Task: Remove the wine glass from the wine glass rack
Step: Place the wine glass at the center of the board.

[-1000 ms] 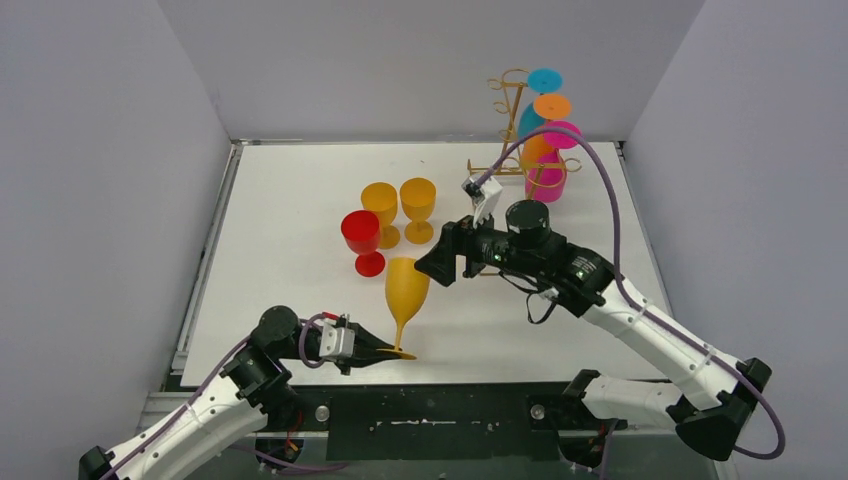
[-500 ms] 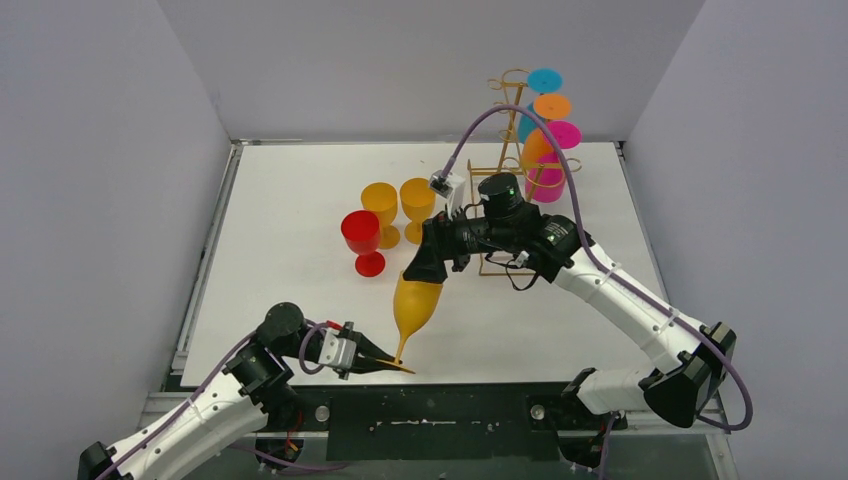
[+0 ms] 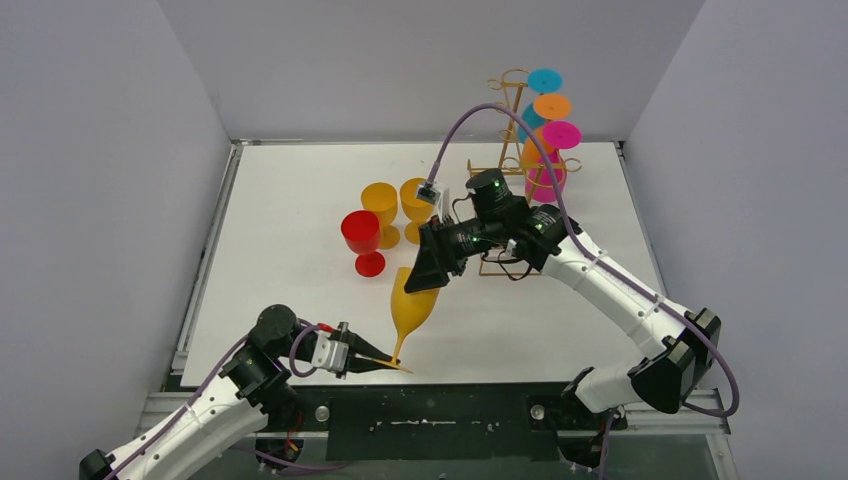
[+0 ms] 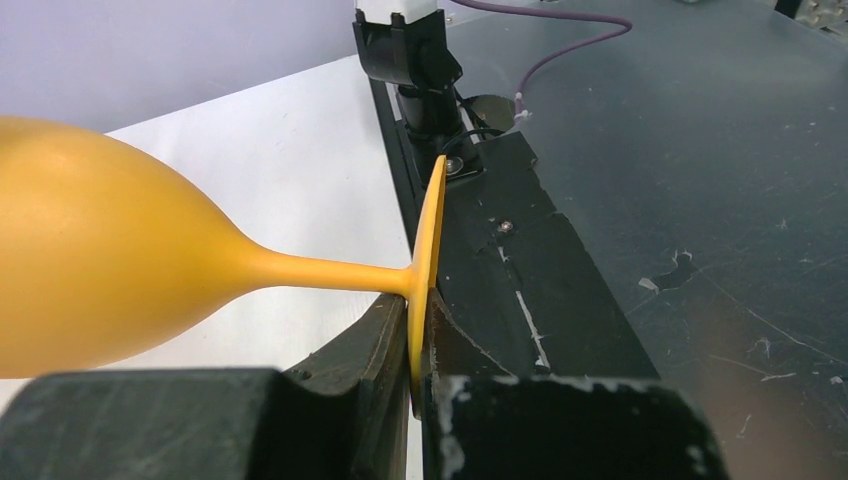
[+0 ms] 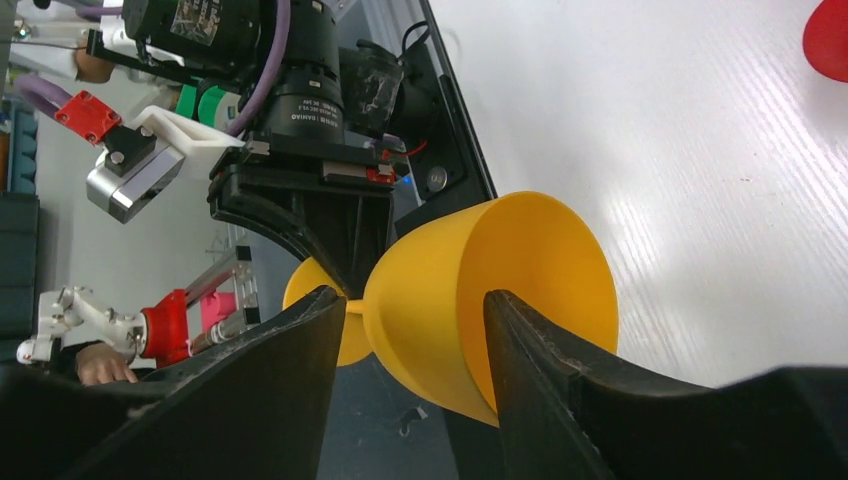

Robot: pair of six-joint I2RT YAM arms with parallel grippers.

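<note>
A yellow wine glass hangs tilted over the table's near edge, bowl up and away. My left gripper is shut on the glass's flat foot, which is pinched edge-on between the fingers. My right gripper is open at the bowl's rim. In the right wrist view its jaws straddle the bowl wall, one finger outside and one at the bowl's mouth. The gold wire rack stands at the far right and holds teal, orange and pink glasses upside down.
A red glass and two yellow glasses stand upright mid-table, just behind the held glass. The right arm's purple cable arcs in front of the rack. Grey walls close in the left, right and back.
My right arm has shifted slightly left at the held glass's bowl. The glass has tilted more and my left gripper has turned slightly with it.
</note>
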